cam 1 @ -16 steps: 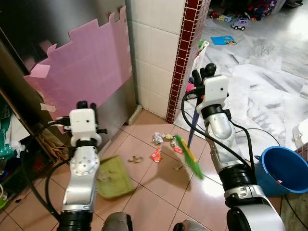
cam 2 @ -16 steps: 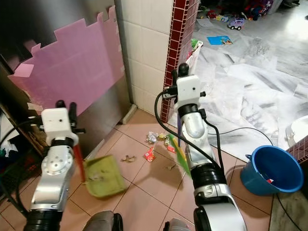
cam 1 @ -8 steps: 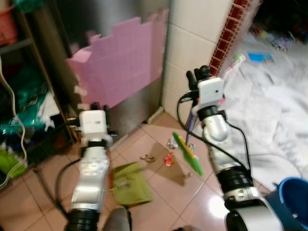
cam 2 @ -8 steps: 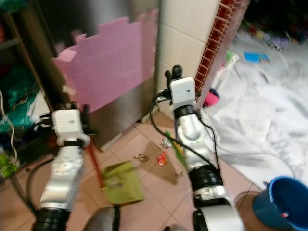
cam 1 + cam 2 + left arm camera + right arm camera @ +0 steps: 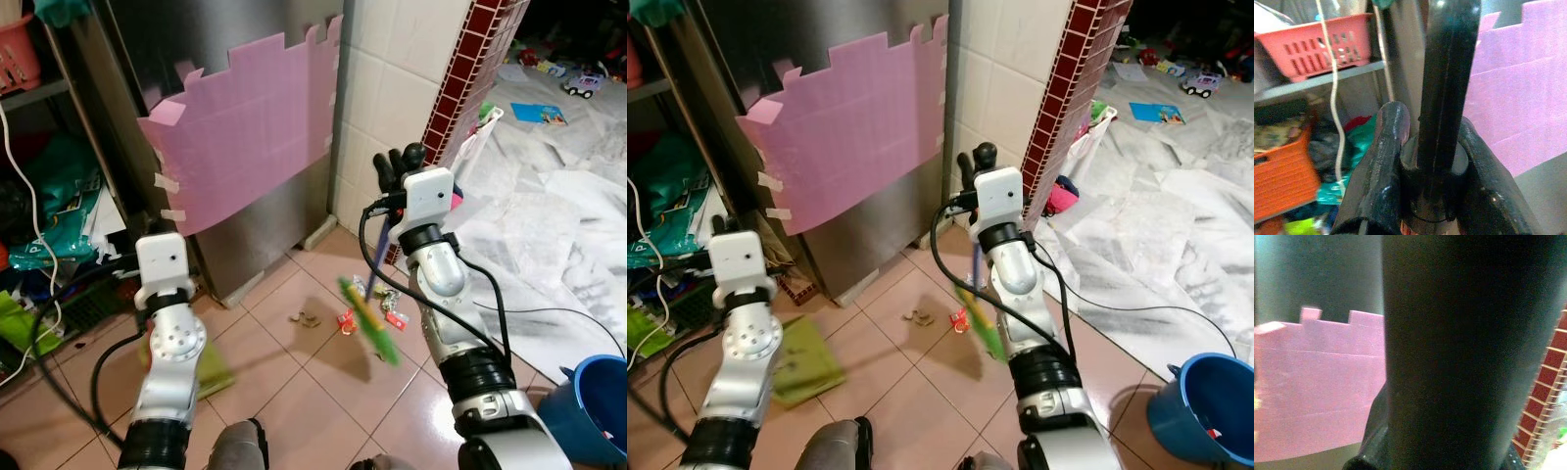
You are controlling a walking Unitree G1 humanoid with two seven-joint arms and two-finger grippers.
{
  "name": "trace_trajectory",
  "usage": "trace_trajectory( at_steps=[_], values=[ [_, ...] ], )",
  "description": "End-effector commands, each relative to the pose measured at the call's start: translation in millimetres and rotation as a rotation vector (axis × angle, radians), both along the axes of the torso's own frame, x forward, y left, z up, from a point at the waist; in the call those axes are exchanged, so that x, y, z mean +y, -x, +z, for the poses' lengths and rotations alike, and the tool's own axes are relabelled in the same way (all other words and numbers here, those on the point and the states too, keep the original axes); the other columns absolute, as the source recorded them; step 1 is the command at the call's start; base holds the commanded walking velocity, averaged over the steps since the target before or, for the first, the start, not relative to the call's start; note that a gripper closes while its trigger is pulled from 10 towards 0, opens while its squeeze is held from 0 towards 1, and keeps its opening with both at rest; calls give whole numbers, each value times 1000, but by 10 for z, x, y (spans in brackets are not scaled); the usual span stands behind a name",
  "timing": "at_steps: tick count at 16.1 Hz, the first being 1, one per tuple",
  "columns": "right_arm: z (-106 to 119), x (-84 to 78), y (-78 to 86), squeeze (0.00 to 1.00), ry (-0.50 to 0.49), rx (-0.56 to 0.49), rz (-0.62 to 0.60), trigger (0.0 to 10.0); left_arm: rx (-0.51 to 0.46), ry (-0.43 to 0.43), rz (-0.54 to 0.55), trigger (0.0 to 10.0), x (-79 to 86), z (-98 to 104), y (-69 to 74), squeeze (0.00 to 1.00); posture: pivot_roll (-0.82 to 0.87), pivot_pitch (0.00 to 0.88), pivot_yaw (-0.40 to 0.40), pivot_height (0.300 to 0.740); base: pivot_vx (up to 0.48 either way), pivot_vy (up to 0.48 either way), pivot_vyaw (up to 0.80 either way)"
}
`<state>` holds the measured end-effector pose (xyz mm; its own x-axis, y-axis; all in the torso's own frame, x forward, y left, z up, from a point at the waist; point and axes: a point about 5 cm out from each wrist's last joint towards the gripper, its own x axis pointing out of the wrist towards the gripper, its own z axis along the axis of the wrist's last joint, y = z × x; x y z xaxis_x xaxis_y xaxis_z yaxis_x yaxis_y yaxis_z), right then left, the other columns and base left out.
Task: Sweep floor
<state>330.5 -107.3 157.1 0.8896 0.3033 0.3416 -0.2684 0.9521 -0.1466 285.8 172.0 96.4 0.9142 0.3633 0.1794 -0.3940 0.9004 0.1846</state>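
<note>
My right gripper (image 5: pixel 397 164) is raised in front of the tiled corner and shut on the broom handle (image 5: pixel 1459 357). The handle runs down to a blurred green brush head (image 5: pixel 367 318), which hangs just above the pink floor tiles. Small wrappers (image 5: pixel 392 313) and some shell scraps (image 5: pixel 302 316) lie on the floor around the brush. My left gripper (image 5: pixel 1432 147) is shut on the dark dustpan handle (image 5: pixel 1444 88). The green dustpan (image 5: pixel 803 362) sits low at my left, partly behind the left arm (image 5: pixel 167 352).
A steel fridge with a pink foam board (image 5: pixel 245 137) taped to it stands ahead on the left. Cluttered shelves with a red basket (image 5: pixel 1317 44) and cables lie further left. A red-tiled pillar (image 5: pixel 470 78) stands ahead. A blue bucket (image 5: pixel 1200 406) is at the right.
The camera has swung left, bringing the shelves into view. The dustpan has moved left, away from the litter. The brush head stays by the wrappers, now blurred.
</note>
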Motion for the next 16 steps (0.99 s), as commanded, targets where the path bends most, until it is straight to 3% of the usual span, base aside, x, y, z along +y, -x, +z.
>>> trace_trajectory(
  at_steps=[1, 4, 9, 10, 13, 16],
  values=[
    [137, 108, 49, 0, -25, -61, 83, 10000, -63, 28, -76, 10000, -139, 76, -78, 0, 53, 54, -55, 740, 0, 0, 0],
    [52, 137, 137, 0, -10, -34, 128, 10000, -58, 61, -158, 10000, -326, -47, -170, 0, 24, 83, -57, 740, 0, 0, 0],
    [68, 189, 81, 0, 55, -68, 87, 10000, 26, 154, -297, 10000, -622, -244, -216, 0, 7, 95, -47, 740, 0, 0, 0],
    [78, 265, 43, 0, 61, -71, 104, 10000, 58, 198, -325, 10000, -714, -318, -213, 0, 10, 89, -46, 740, 0, 0, 0],
    [5, 468, 21, 0, 66, -46, 155, 10000, 99, 218, -327, 10000, -753, -437, -160, 0, 6, 80, -43, 740, 0, 0, 0],
    [-269, 782, 127, 0, 63, 75, 309, 10000, 160, 309, -325, 10000, -758, -549, -132, 0, 26, 66, -42, 740, 0, 0, 0]
  ],
)
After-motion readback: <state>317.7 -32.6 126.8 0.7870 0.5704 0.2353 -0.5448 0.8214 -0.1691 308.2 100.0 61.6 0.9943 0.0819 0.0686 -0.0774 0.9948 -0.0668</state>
